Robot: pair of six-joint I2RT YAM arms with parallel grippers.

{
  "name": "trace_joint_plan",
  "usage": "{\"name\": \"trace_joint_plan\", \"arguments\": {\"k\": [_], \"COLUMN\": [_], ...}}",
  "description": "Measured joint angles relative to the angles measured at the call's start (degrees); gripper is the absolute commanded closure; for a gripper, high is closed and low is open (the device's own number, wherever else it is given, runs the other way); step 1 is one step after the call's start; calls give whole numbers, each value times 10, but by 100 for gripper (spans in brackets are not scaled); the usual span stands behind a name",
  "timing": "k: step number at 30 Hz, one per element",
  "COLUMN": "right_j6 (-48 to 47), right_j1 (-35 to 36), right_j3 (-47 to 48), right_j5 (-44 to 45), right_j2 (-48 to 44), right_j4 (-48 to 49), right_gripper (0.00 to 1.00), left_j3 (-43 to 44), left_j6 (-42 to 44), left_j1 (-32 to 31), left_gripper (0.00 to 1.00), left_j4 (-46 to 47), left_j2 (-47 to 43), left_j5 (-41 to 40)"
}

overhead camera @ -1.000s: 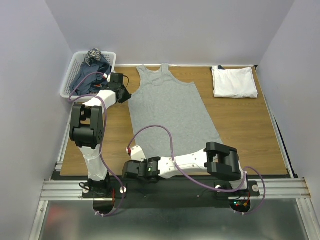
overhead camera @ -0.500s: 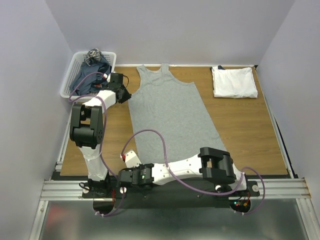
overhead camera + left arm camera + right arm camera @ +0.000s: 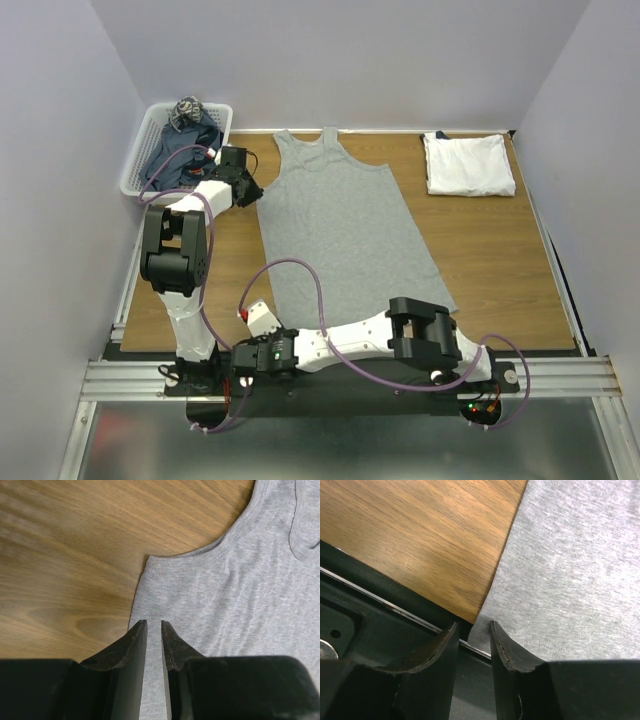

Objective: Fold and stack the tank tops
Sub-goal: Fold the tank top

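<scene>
The grey tank top (image 3: 345, 225) lay flat on the wooden table (image 3: 490, 250), between pale lilac walls (image 3: 350, 60).
Fingers of the left gripper (image 3: 154, 623) and the right gripper (image 3: 472, 625) stood slightly apart, holding nothing.

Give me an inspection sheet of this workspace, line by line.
Surface: wooden table, bare wood showing around the laundry.
Job's things: grey tank top spread flat mid-table, straps toward the far edge; white tank top folded at the far right corner; dark tank tops heaped in the basket at far left.
Clutter: mottled grey bundle on the basket's heap; what it is cannot be told.
Hands: left hand at the grey top's left side below the armhole, jaws a slit apart, grip unclear; right hand open at the near-left hem corner.
Cables: purple cables loop off both arms.
Surroundings: pale walls on three sides; metal rail at the near edge.
</scene>
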Motion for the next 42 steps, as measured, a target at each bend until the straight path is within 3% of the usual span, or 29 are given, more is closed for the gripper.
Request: {"name": "trace_joint_plan", "arguments": {"k": [3, 9, 14, 21, 31, 42], "right_j6": [0, 1, 5, 12, 10, 9], "right_j1": [1, 2, 3, 2, -26, -42], "right_j3": [3, 3, -1, -31, -126, -178], "right_j5": [4, 16, 24, 34, 14, -28], "right_j2": [3, 3, 0, -34, -182, -207], "right_j4": [-4, -14, -14, -20, 33, 81], "right_gripper": [64, 84, 91, 93, 93, 94], "left_j3": [0, 0, 0, 0, 0, 32], "left_j6": [0, -2, -6, -11, -16, -7], "left_j1": [2, 3, 3, 3, 3, 3], "left_gripper": [71, 71, 71, 71, 71, 69], "left_j4": [0, 2, 6, 9, 13, 12], "left_j2": [0, 0, 1, 2, 12, 63], "left_j5": [1, 4, 4, 17, 20, 5]}}
